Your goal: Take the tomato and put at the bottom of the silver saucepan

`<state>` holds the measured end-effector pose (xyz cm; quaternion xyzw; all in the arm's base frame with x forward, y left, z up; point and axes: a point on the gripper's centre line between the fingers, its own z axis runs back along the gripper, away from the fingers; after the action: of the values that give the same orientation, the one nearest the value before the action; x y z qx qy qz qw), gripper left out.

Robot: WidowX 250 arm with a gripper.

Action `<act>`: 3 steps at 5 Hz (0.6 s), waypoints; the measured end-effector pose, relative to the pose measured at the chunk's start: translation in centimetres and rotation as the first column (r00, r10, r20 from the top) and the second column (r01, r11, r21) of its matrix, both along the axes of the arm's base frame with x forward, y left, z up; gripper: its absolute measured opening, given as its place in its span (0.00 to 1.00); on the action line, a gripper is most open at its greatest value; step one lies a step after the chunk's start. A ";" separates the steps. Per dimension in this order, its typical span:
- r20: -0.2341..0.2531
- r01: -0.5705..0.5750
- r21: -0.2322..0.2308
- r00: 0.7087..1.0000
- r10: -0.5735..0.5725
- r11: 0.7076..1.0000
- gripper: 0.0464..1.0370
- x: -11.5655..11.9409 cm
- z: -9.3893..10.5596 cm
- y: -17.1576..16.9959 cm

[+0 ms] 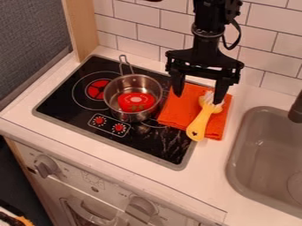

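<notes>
Tomato (136,102) is sitting in the saucepan (132,84) bottom, so placing's looking done; claw (199,98) is hanging wide open, gripping nothing, probably just needing to back off.

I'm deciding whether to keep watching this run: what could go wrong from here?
The tomato is already in the saucepan, so the risks are mostly in the arm's next move. The open gripper has one finger right by the bristles of the brush; closing or lowering might snag it. Dragging the brush could also pull the cloth beneath it. And a low swing toward the stove might knock the saucepan.
</notes>
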<state>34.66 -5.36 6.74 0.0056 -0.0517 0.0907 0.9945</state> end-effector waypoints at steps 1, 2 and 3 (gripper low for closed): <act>-0.040 0.004 0.006 0.999 -0.004 1.000 0.96 -0.5 -1.3 0.1; -0.086 -0.045 0.007 0.995 0.045 0.999 0.96 -2.0 -2.8 2.9; -0.069 -0.093 0.029 0.993 0.095 0.995 0.96 -3.4 -1.2 6.4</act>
<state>31.26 1.02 5.52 0.0241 -0.0175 0.1366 0.9902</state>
